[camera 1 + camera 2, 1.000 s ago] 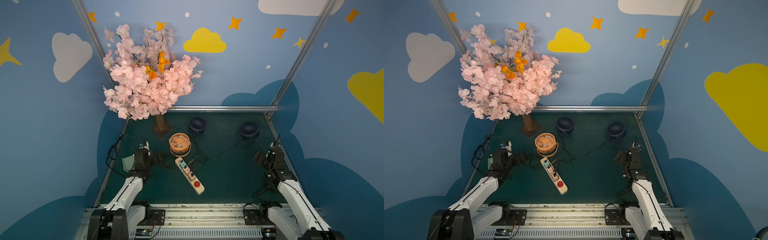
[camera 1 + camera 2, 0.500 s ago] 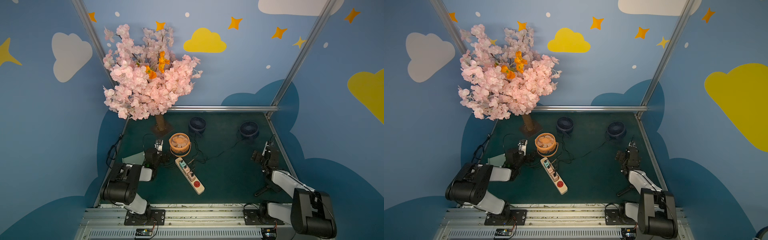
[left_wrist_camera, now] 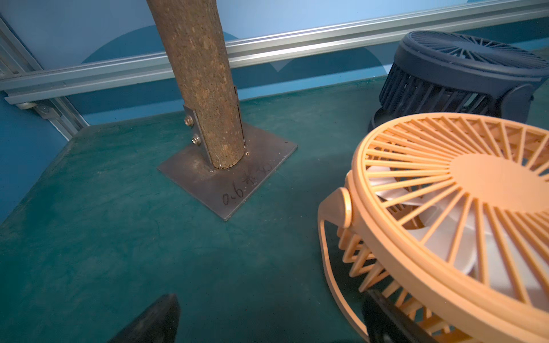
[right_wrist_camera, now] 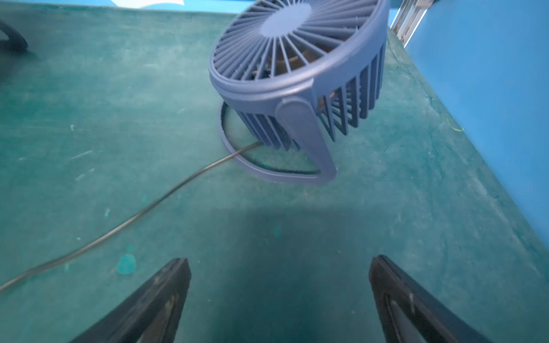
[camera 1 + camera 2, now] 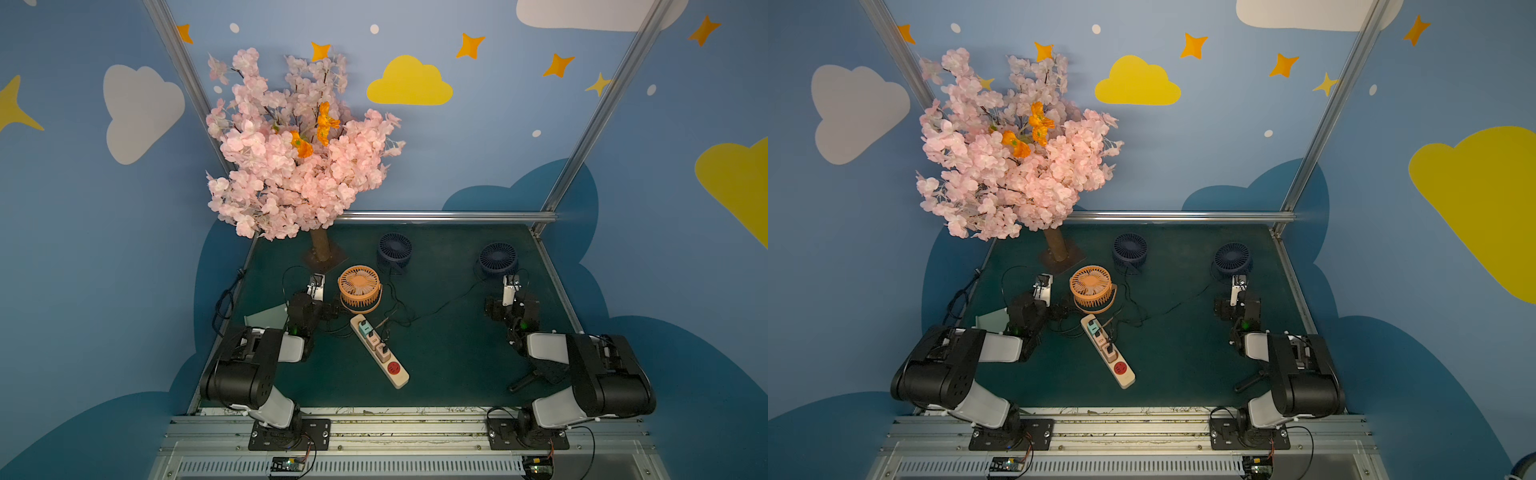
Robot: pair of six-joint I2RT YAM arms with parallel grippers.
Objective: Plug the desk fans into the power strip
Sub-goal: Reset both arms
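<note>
Power strip (image 5: pixel 379 351), a long cream plastic bar, is lying diagonally at the centre of the counter (image 5: pixel 449 357), whose surface is showing as matte dark-green felt, scuffed in places. A teal adapter (image 5: pixel 365 328) and two cream plugs are sitting in its row of sockets, and one round red socket (image 5: pixel 393 367) is lying bare toward the near end. Just behind the strip's far end an orange desk fan (image 5: pixel 359 289) is standing, its round ribbed plastic grille tilting upward over pale blades, with thin black cords (image 5: pixel 399 307) tangling between the two. Left pincer (image 3: pixel 271 322) is hovering close beside this fan, its dark tapered fingers spread wide and empty; whether one finger is touching the fan's stand cannot be told. Right pincer (image 4: pixel 282 297) is likewise gaping and empty, facing a navy desk fan (image 4: pixel 297 68) whose slatted drum is resting on a hoop stand, with a grey cord (image 4: pixel 133 216) trailing from it. A second navy fan (image 5: pixel 395 248) is standing behind the orange one, near the rough brown trunk (image 3: pixel 202 80) bolted to a square steel plate (image 3: pixel 237 184). The pink blossom tree (image 5: pixel 291 145) is overhanging the rear left corner. A pale green sheet (image 5: pixel 266 313) is lying partly hidden under the left arm. Compared with one second earlier, both arms are folding with elbows raised and both pincers are sitting nearer the fans, while strip and fans are lying unchanged.
</note>
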